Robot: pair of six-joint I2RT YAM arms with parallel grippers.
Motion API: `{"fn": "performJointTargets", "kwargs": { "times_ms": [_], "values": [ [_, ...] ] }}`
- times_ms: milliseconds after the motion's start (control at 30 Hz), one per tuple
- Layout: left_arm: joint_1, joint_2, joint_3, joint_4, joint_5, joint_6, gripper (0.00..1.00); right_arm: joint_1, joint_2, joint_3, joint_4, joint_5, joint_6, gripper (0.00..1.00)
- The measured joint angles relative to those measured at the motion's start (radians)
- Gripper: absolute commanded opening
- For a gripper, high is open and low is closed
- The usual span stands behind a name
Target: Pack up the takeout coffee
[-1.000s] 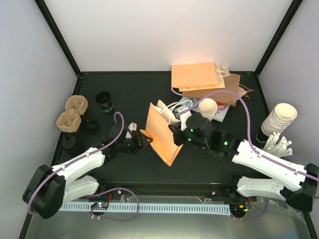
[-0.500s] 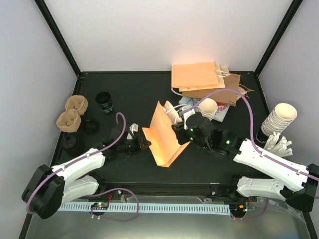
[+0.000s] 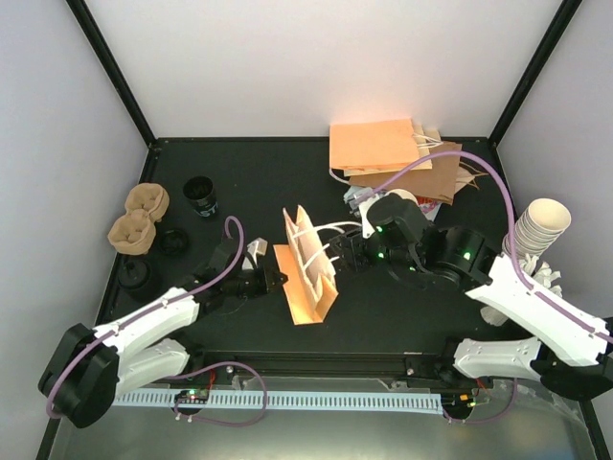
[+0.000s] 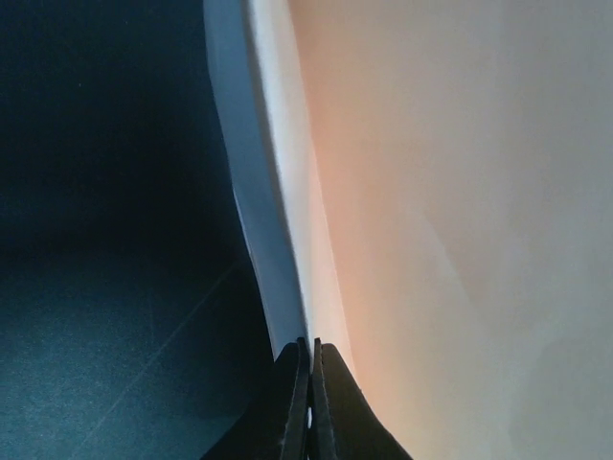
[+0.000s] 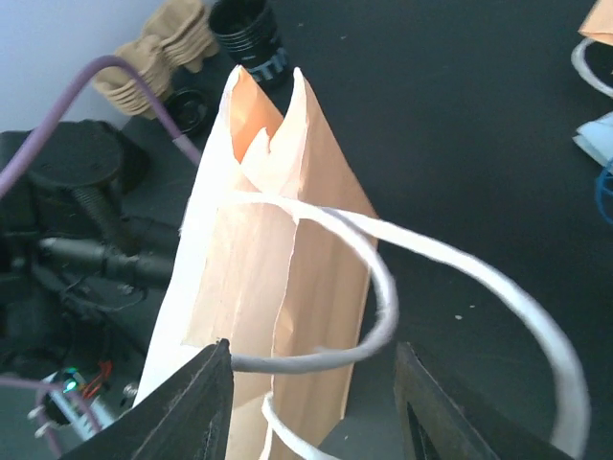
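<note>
While the cup point(image 3: 201, 196) w/ black lid stands at the back-L of the table point(image 3: 259, 163), well apart from both arms, the bag point(image 3: 308, 268) stands upright mid-table. L gripper point(image 3: 276, 280) has its fingers pressed together on the bag's L edge. R gripper point(image 3: 351, 251) sits by the bag's top, fingers apart, the white handle point(image 5: 383, 287) looping between them, unclamped. Pulp carriers point(image 3: 139, 216) lie near the cup, to its L. Stacked cups point(image 3: 536, 225) are far R.
</note>
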Motion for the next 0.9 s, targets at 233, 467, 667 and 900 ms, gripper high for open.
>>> {"fn": "performJointTargets", "kwargs": {
  "times_ms": [233, 467, 667, 900],
  "values": [
    [0.000, -0.036, 0.060, -0.106, -0.047, 0.039, 0.02, 0.000, -0.006, 0.102, -0.079, -0.145, -0.039, 0.52],
    [0.000, -0.069, 0.211, -0.278, -0.171, 0.080, 0.03, 0.000, -0.009, 0.126, -0.091, -0.254, -0.083, 0.52],
    [0.000, -0.069, 0.287, -0.394, -0.279, 0.110, 0.02, 0.000, 0.009, 0.146, -0.071, -0.303, -0.087, 0.54],
    [0.000, -0.067, 0.369, -0.504, -0.412, 0.129, 0.02, 0.000, 0.011, 0.225, -0.073, -0.258, -0.104, 0.58]
  ]
}}
